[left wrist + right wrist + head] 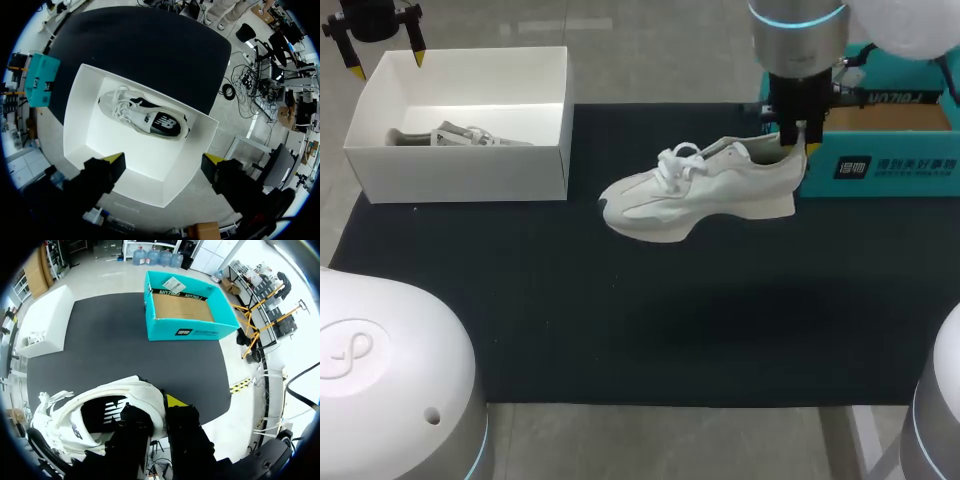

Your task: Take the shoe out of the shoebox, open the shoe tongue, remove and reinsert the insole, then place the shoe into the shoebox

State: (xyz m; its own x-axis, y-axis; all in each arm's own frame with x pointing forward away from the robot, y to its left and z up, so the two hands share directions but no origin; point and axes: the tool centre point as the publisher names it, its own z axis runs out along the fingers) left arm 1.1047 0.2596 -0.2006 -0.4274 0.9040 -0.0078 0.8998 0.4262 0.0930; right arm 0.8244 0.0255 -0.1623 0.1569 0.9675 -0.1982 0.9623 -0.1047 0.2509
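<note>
The white shoe (700,190) is hanging over the black mat (620,320), its toe pointing toward the white box (460,170) and its heel just in front of the teal shoebox (880,170). The right gripper (798,143) is pinching the heel collar, one finger inside the shoe and one outside. The teal shoebox is sitting open at the mat's far right. Across the table, the left gripper (388,65) is hovering above the white box with its fingers spread wide and gripping nothing. A second shoe (460,135) is lying inside that box.

left box (460,172) far-left on worktop (620,320), spare shoe (460,135) inside | right box (880,170) far-right | shoe (700,190) between, heel in right end effector (797,145)
</note>
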